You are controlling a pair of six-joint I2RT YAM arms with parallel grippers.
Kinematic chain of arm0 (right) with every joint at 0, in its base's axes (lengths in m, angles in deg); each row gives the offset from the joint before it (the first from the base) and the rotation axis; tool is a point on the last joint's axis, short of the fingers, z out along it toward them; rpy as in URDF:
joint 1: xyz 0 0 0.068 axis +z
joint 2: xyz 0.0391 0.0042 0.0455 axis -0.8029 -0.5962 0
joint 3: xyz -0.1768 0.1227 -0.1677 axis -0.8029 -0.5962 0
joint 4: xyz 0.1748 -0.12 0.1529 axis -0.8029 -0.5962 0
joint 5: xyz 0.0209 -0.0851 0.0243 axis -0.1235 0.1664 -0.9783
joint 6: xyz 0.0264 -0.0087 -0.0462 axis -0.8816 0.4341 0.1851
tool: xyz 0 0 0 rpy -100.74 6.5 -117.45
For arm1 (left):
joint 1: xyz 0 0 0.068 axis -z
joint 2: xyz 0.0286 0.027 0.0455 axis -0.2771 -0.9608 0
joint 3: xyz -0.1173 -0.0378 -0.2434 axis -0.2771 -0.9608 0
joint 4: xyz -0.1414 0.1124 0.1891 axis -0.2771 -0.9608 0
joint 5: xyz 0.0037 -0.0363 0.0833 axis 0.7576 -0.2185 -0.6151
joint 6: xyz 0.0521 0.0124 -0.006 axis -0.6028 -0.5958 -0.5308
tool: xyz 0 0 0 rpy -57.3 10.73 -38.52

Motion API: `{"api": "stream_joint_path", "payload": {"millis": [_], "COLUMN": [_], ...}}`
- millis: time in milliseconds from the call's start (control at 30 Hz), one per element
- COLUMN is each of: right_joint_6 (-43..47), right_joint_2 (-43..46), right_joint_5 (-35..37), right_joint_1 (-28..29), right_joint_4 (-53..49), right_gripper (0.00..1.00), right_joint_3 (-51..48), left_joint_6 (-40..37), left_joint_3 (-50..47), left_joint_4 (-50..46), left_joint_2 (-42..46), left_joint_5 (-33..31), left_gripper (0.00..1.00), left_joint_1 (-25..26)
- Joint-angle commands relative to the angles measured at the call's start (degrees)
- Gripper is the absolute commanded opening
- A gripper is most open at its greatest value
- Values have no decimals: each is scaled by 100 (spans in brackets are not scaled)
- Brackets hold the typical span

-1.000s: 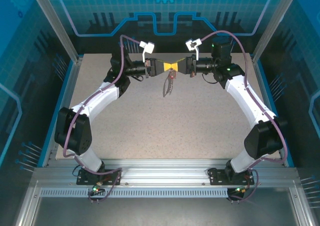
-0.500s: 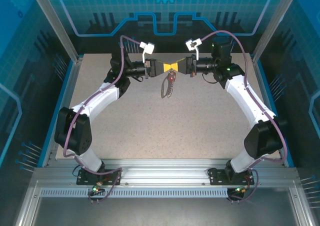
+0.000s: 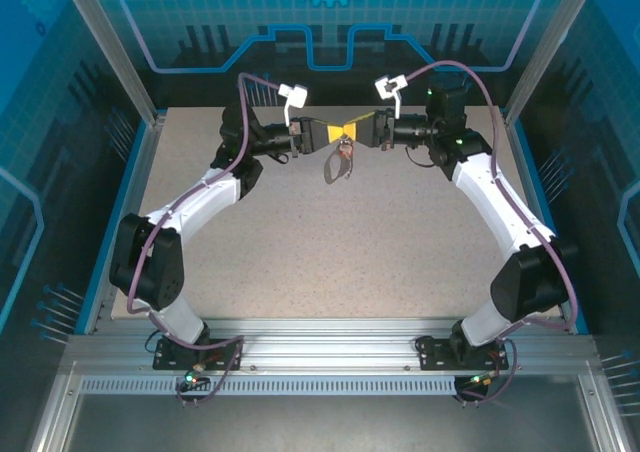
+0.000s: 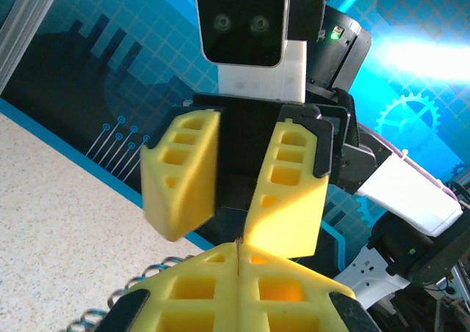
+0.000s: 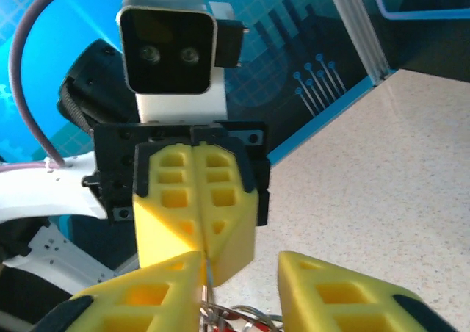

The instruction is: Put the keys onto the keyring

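Keyring (image 3: pixel 338 168) dangles from left gripper (image 3: pixel 337 133) above table (image 3: pixel 330 257).

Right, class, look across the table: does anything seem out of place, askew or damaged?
Nothing looks damaged or spilled. The one oddity: the keyring dangles askew in mid-air under the shut left gripper, with the right gripper open beside it.

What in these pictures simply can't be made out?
Red key: right wrist view, cut off by the bottom edge.
Keyring: top view, too small to tell whether the key is on it.
Left gripper: left wrist view, its shut fingers cover whatever is between them.
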Motion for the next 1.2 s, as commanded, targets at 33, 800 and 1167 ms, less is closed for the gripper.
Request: {"api": "stream_joint_path", "payload": {"millis": [33, 800, 1167], "right_joint_6": [-510, -1084, -940], "right_joint_2": [456, 1207, 1028], "right_joint_5": [385, 678, 430], "right_joint_1": [-246, -60, 202], "right_joint_4": [657, 2362, 2388], "right_gripper": [41, 59, 56], "right_joint_3": [-464, -2185, -2061], "left_joint_6": [174, 556, 552], "left_joint_3": [-61, -36, -44], "left_joint_4": [533, 793, 811], "left_joint_2": [36, -43, -78], "left_joint_5": [-137, -359, -358], "left_gripper": [0, 0, 0], "left_joint_1": [62, 62, 62]}}
